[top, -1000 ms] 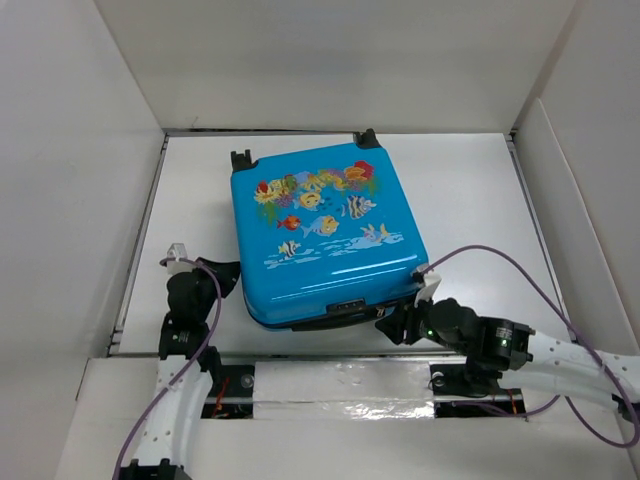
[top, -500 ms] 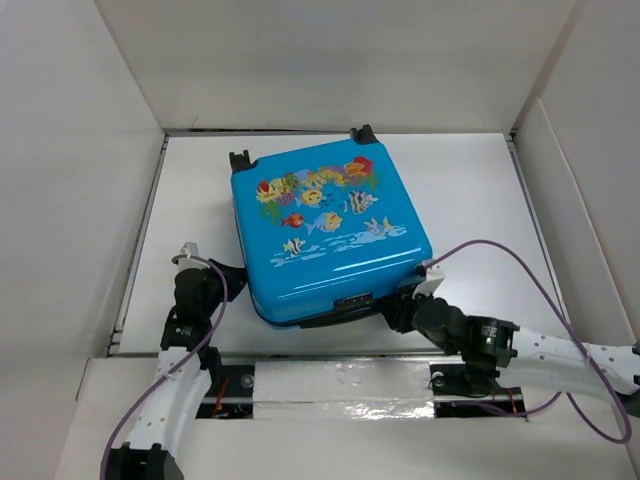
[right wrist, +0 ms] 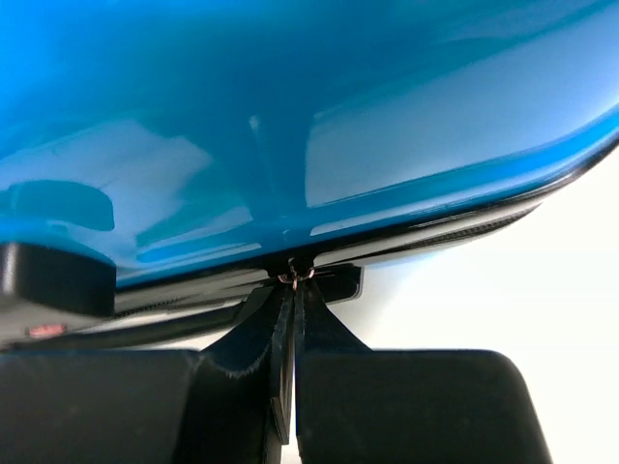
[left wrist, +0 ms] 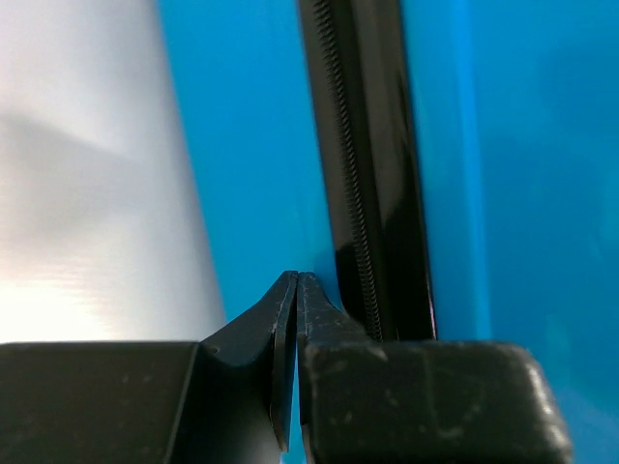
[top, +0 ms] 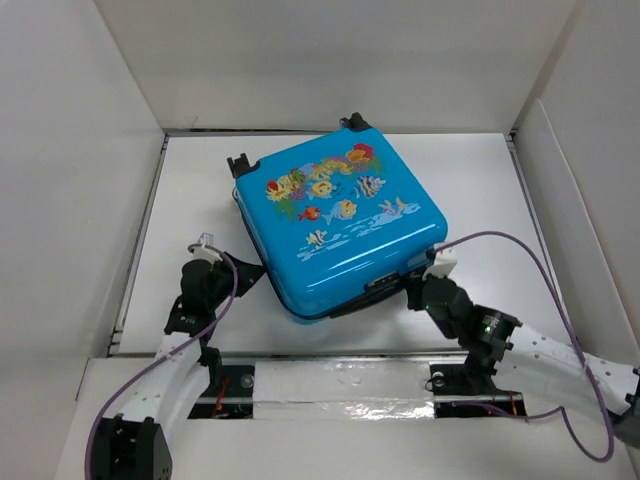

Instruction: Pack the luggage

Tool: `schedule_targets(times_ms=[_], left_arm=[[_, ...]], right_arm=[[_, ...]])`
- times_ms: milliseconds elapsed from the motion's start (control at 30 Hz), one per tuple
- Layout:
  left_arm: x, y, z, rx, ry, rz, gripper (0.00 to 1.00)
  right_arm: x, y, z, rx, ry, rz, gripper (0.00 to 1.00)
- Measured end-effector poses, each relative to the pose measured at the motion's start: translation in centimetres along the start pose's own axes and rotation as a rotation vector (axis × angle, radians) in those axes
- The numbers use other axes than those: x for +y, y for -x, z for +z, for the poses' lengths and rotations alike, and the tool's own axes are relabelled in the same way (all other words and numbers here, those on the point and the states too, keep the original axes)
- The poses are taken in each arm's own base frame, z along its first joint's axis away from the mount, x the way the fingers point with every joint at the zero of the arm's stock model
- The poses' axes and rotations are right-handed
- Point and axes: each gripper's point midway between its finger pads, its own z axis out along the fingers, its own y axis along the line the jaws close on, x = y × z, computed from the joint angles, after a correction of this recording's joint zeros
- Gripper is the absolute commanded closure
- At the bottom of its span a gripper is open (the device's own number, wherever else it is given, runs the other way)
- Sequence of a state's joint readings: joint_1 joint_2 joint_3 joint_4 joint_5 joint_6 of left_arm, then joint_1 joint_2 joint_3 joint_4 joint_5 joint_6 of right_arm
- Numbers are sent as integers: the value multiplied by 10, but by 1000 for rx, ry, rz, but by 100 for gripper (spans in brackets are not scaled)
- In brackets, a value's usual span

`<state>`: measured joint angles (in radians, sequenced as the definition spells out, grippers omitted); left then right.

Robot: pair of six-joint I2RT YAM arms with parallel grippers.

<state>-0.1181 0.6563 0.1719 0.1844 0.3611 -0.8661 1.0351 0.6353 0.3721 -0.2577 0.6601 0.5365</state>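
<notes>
Luggage (top: 340,225), lid down, has swung counter-clockwise on table (top: 480,180). Right jaws pinch zip pull (right wrist: 297,277), likely drawing zip closed. Left jaws closed, empty, against shell.

Right gripper (right wrist: 293,288) pinched on a small metal zipper pull (right wrist: 296,276); blue luggage (right wrist: 290,116) just above.

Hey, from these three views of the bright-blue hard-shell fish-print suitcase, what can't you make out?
1. Contents of the bright-blue hard-shell suitcase: every view shows only its closed shell.
2. How far the black zipper is closed: the wrist views crop it; the top view's shell edge hides it.
3. Whether the right gripper truly pinches the small metal ring: too small, right wrist view.
</notes>
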Motion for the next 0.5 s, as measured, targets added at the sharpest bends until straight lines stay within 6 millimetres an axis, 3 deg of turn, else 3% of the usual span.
schedule_targets(times_ms=[200,333,400,500], left_arm=[[-13,-16,9,69,-45,73,100],[-31,-35,14,104,-78,164,100],[-39,-52,15,121,-97,219,100],[-53,-98,10,201,-137,328,100]], right_arm=[[-60,37,37,-32,-137,27,100],[-82,50,51,-4,-146,38,100],[-87,55,57,20,-130,41,100],[-85,58,65,44,-87,42,100]])
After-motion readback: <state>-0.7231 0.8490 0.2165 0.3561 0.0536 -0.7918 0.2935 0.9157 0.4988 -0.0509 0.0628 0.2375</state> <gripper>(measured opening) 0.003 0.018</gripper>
